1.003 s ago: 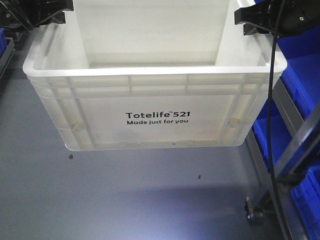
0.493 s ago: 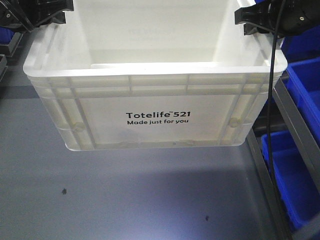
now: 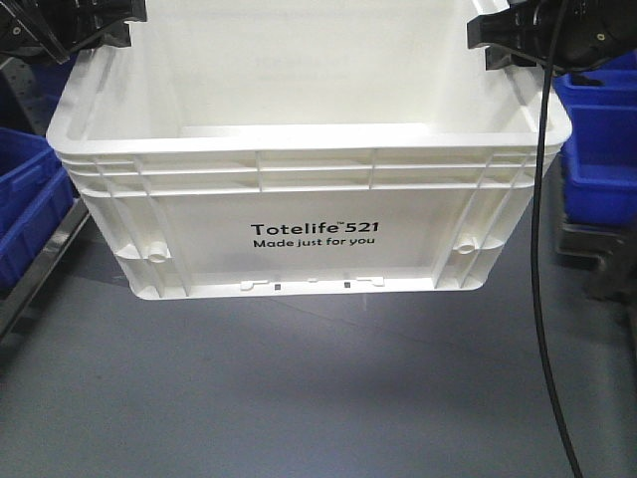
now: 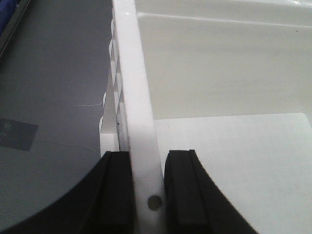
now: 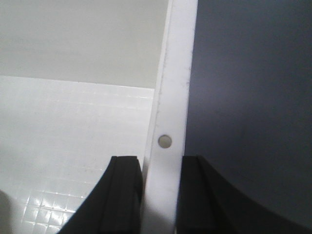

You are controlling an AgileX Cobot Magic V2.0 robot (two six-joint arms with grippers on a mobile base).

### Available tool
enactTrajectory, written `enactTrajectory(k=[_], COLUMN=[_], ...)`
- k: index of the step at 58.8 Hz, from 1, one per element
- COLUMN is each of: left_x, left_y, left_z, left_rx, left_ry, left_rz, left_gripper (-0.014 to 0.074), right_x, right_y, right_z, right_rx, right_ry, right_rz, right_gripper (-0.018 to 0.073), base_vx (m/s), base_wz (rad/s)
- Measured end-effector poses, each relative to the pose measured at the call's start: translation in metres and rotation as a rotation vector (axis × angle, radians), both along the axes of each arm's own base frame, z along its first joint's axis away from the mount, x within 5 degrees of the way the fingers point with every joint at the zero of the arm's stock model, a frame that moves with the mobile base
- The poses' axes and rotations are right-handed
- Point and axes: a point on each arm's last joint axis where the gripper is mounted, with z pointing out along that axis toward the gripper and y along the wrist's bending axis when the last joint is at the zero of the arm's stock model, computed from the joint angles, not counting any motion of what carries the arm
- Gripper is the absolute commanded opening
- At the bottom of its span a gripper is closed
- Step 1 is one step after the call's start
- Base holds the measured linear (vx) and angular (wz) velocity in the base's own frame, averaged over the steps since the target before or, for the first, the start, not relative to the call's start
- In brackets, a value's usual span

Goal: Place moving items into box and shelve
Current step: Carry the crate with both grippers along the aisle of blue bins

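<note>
The box (image 3: pixel 311 177) is a cream-white crate with black "Totelife 521" print, and it hangs above the grey floor between my two arms. At its left end, my left gripper (image 3: pixel 104 28) is shut on the rim; in the left wrist view the black fingers (image 4: pixel 116 195) pinch the white rim (image 4: pixel 132 92) from both sides. My right gripper (image 3: pixel 495 42) is shut on the right rim (image 5: pixel 176 73), whose wall is squeezed between its pads (image 5: pixel 126 195). The crate's inside shows only bare white bottom. No moving items are in view.
Blue plastic bins (image 3: pixel 28 204) on a metal rack rail (image 3: pixel 45 261) stand at the left. More blue bins (image 3: pixel 600 139) sit at the right above a dark frame (image 3: pixel 595 249). Grey floor (image 3: pixel 299 398) lies beneath the crate. A black cable (image 3: pixel 542 299) hangs at the right.
The surroundings have swung past while the crate stays fixed in both grips. The blue bins and rack close on the right have slid away, and bins now show on the left.
</note>
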Motion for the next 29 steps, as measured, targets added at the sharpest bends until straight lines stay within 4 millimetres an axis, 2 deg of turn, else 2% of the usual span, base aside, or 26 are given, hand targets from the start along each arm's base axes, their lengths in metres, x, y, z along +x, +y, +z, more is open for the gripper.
enactTrajectory(k=[29], left_x=[0.0], left_y=[0.0], left_z=[0.0], left_rx=[0.0], left_ry=[0.0], left_rz=[0.0], left_gripper=[-0.0013], right_x=[0.0004], right_y=[0.0001], right_z=[-0.0001], right_rx=[0.0], right_ry=[-0.002], right_rz=[0.0], right_gripper=[-0.0013], base_vx=[0.21], base_wz=[0.45])
